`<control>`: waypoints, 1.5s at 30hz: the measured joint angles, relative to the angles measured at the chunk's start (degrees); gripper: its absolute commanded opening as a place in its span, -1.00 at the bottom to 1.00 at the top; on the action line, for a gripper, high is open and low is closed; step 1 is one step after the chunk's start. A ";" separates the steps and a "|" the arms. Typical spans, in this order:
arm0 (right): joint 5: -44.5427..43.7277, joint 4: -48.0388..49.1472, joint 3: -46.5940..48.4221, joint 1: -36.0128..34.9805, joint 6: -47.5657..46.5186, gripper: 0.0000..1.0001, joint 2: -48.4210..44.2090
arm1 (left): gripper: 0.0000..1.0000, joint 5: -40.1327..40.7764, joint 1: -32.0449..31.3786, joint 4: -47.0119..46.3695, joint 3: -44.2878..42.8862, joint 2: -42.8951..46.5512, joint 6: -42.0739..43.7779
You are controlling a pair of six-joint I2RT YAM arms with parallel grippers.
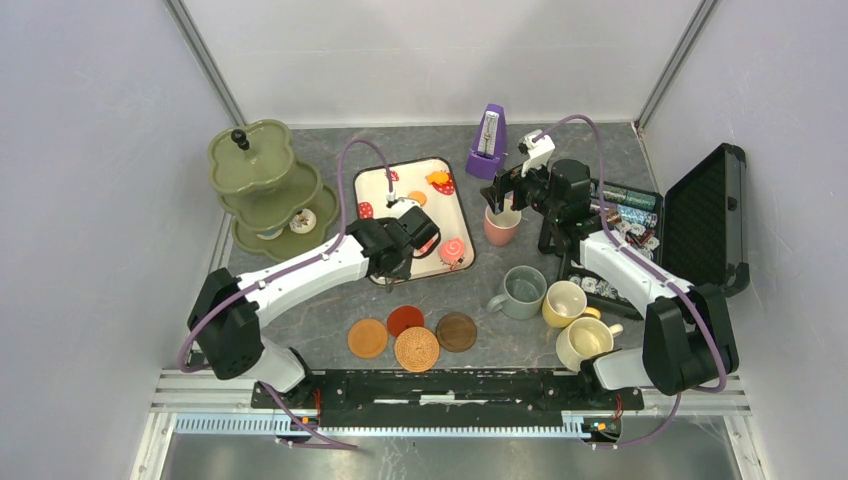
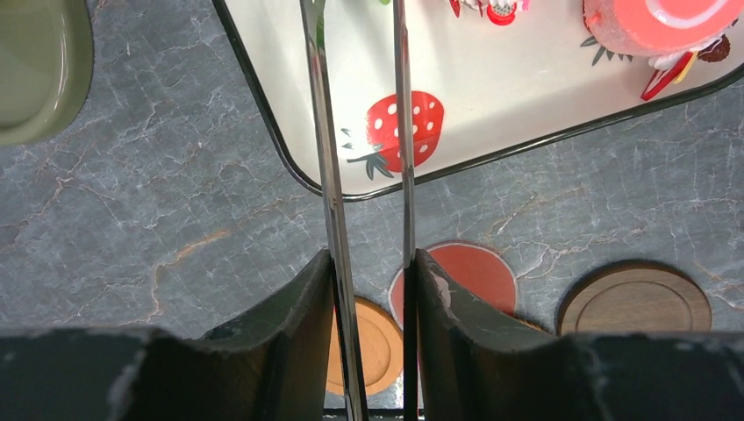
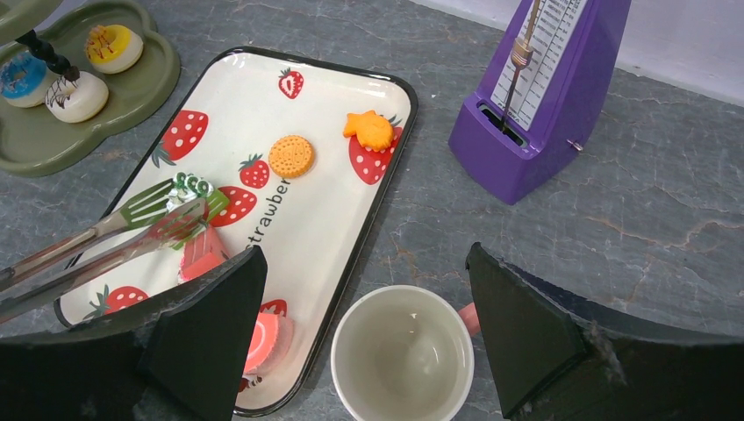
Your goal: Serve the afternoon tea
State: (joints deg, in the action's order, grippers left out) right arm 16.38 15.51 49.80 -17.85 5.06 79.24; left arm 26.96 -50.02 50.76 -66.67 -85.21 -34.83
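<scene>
My left gripper (image 2: 373, 272) is shut on metal tongs (image 2: 329, 175) that reach over the strawberry tray (image 2: 491, 114). Their green tips (image 3: 167, 206) sit around a small white and green pastry (image 3: 189, 186), above a pink slice (image 3: 202, 254). A cookie (image 3: 290, 155), an orange fish (image 3: 369, 130) and a pink roll (image 3: 263, 342) lie on the tray. The olive tiered stand (image 1: 262, 180) holds a few pastries (image 3: 77, 96). My right gripper (image 3: 367, 254) hangs open over the pink mug (image 3: 404, 355), one finger on each side, apart from it.
Grey-green (image 1: 522, 292), yellow (image 1: 565, 302) and cream (image 1: 585, 342) mugs stand at the front right. Several round coasters (image 1: 417, 349) lie near the front middle. The purple metronome (image 1: 488, 142) is behind the pink mug. An open black case (image 1: 700, 215) is at the right.
</scene>
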 measured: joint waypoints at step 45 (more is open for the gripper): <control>-0.15 -0.04 0.00 0.00 0.00 0.84 -0.02 | -0.50 16.52 13.86 10.45 -19.56 -0.74 9.97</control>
State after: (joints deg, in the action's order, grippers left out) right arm 16.23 15.46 49.80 -17.85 5.06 79.22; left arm 43.48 -36.16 61.21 -86.24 -85.95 -24.86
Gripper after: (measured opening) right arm 0.919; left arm 0.381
